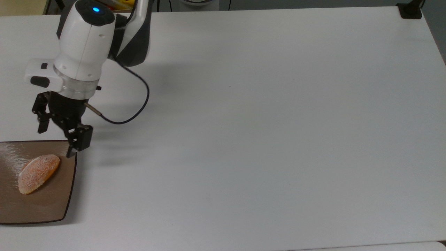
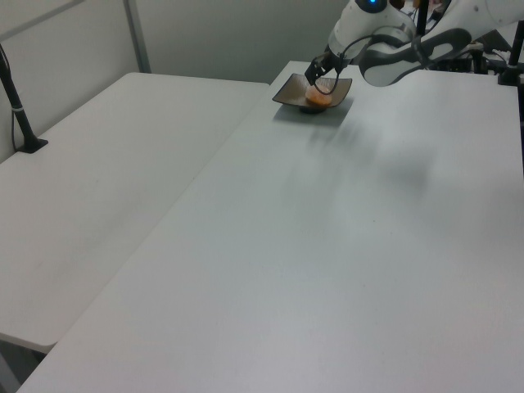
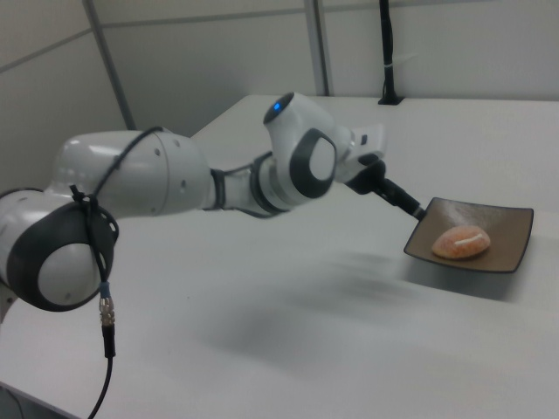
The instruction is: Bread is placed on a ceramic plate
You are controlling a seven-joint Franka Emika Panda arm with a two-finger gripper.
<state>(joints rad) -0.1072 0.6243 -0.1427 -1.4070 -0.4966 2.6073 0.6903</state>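
The bread [image 1: 38, 173] lies flat on the brown square ceramic plate [image 1: 41, 205] at the top view's lower left, its white stripe along one edge. My gripper [image 1: 55, 141] hangs open and empty above the plate's upper right corner, clear of the roll. In the left view the gripper [image 2: 319, 80] is raised just over the plate [image 2: 288, 92] and the bread [image 2: 315, 99] at the far end of the table. In the right view the roll [image 3: 460, 242] rests mid-plate [image 3: 508, 229], and the gripper [image 3: 416, 209] sits at the plate's left corner.
A black cable [image 1: 141, 101] loops from the wrist over the table. A black clamp [image 1: 410, 10] stands at the top view's top right corner. A second white table [image 2: 106, 164] with a black post [image 2: 16, 98] adjoins on the left view's left.
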